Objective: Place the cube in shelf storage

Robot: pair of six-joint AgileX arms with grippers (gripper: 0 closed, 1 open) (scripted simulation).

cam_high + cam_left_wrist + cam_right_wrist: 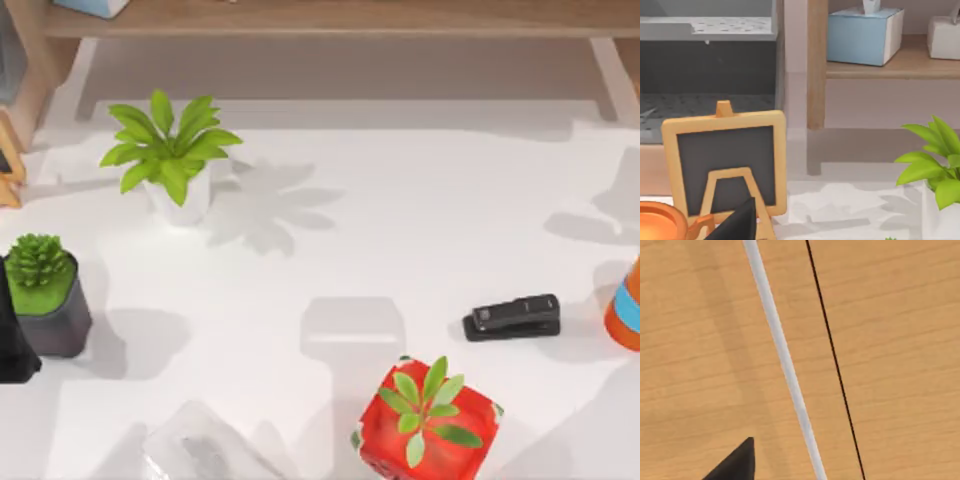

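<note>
The cube is out of view. The shelf storage (pixel 330 18) is a long light-brown board across the far edge of the table, and the left wrist view shows its board (pixel 890 69) on a wooden upright. A dark part of my left gripper (pixel 740 220) shows close in front of a small chalkboard easel (pixel 725 160), at the table's left edge. A dark part of my right gripper (pixel 735 465) hangs over a light-brown wood-grain surface crossed by a white strip.
On the table stand a leafy plant in a white pot (pixel 172 160), a succulent in a dark pot (pixel 45 295), a red planter (pixel 428 420), a black stapler (pixel 512 317) and an orange-and-blue object (pixel 625 310). A blue tissue box (pixel 862 32) sits on the shelf.
</note>
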